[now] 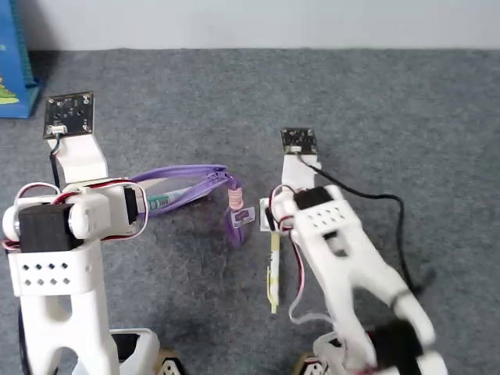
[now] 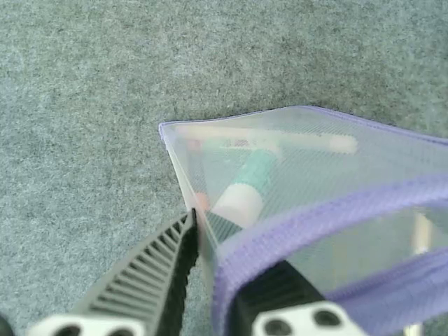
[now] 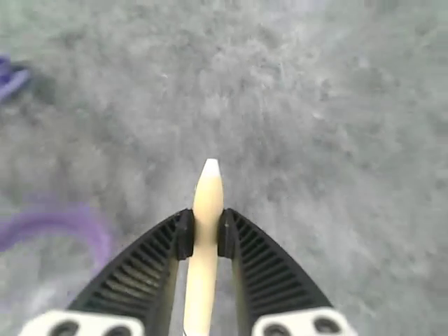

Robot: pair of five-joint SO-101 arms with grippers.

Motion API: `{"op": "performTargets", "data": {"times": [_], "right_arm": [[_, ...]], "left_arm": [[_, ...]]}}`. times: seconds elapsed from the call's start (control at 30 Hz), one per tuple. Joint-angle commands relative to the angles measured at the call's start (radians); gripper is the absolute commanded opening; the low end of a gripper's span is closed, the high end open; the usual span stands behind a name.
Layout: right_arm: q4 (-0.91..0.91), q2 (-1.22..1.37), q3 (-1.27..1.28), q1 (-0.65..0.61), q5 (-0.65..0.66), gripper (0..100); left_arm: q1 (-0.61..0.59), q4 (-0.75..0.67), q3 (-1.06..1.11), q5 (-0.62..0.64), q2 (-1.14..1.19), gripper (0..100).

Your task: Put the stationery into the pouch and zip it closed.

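A clear pouch (image 1: 187, 191) with purple zipper trim hangs above the grey carpet between the arms, its mouth gaping toward the right arm. In the left wrist view the pouch (image 2: 294, 175) holds a green-and-white marker (image 2: 245, 189) and a pale pen (image 2: 280, 140). My left gripper (image 2: 210, 231) is shut on the pouch's edge. My right gripper (image 3: 204, 231) is shut on a cream-yellow pen (image 3: 203, 231), whose tip pokes out past the fingers. From above, that pen (image 1: 274, 269) hangs under the right arm (image 1: 344, 250), just right of the pouch mouth.
A blue box (image 1: 14, 66) stands at the back left corner. A black cable (image 1: 391, 215) hangs from the right arm's wrist camera. A pink zipper pull with a tag (image 1: 238, 207) dangles at the pouch mouth.
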Motion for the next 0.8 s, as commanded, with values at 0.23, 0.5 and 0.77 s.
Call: {"op": "performTargets", "data": {"times": [0.23,0.5,0.77], "right_arm": [[0.127,-0.654,-0.04,-0.004,0.061,0.8],[0.041,-0.978,-0.04,-0.189,0.098,0.8],[-0.251,-1.015,-0.038,-0.298,0.098,0.8]], "left_arm": [[0.002,0.02,-0.004,0.009,0.003,1],[0.002,0.02,-0.004,0.009,0.003,1],[0.002,0.02,-0.004,0.009,0.003,1]]}}
